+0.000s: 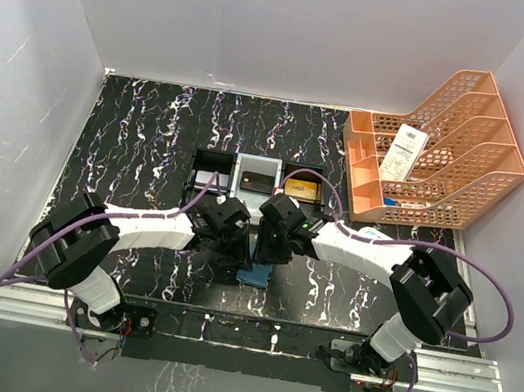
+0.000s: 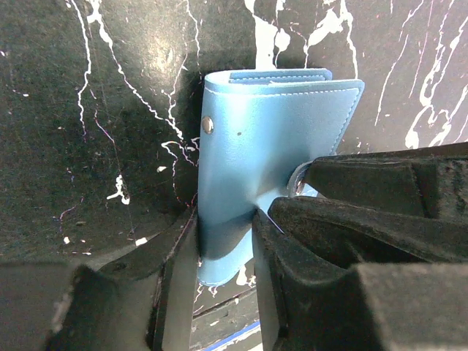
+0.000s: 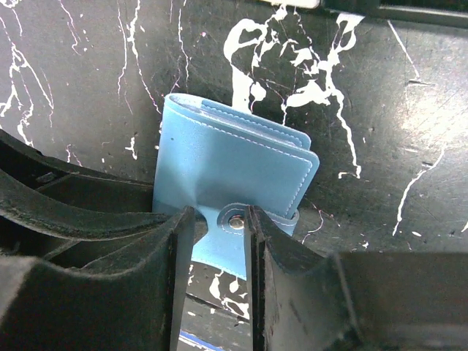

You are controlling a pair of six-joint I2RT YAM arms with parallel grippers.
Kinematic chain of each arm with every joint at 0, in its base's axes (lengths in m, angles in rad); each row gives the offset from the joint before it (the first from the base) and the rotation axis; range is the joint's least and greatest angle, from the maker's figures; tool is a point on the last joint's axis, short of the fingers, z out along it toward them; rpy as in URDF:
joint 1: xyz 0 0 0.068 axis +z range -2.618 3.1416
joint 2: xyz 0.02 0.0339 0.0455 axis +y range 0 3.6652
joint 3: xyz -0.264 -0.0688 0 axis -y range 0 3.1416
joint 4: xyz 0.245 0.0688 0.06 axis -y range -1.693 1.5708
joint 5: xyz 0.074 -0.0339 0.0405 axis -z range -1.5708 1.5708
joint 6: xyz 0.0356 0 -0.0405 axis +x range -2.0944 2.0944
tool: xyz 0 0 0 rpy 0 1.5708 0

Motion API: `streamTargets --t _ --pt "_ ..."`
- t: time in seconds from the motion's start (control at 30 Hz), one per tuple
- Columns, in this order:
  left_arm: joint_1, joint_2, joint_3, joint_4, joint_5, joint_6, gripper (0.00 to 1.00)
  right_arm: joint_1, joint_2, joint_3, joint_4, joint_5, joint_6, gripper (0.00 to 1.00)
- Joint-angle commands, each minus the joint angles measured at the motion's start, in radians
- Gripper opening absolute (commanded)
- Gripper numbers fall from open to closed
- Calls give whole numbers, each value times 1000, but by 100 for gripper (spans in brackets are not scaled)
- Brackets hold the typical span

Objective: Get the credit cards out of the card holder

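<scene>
**Current state.** The card holder lies folded on the table at near centre, under both wrists and on the near side of the three-compartment tray. A black card sits in the tray's middle compartment and a gold card in its right one. The left compartment's contents are not clear from above.

**Grippers.**
- The left gripper is closed on the card holder's near end. The blue panel fills the gap between its fingers and creases there.
- The right gripper has its fingers partly spread on either side of the snap tab. Blue panel shows between the tab and one finger, so read this as no grip.

**Step in hand.** You are opening the card holder. The tab looks unfastened, because the metal stud on the panel is bare and well apart from the tab's snap. The far edge shows stacked pocket layers. You cannot tell from here whether any cards remain inside.

**Next move.**
1. Keep the left pinch firm as the anchor.
2. Bring the right fingers to the free edge of the top panel, not the tab.
3. Fold that panel back to expose the pockets.
4. Check the pockets before reaching for a card.

The smooth panel will probably slip under a shallow grip.
</scene>
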Motion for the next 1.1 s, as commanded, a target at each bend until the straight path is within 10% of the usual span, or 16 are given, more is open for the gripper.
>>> streamTargets --t 0.0,1.07 --pt "-13 33 -70 -131 -109 23 24 25 18 23 -34 49 9 33" --pt "-13 61 -98 -181 -185 -63 15 38 -108 -42 -216 181 -47 0"
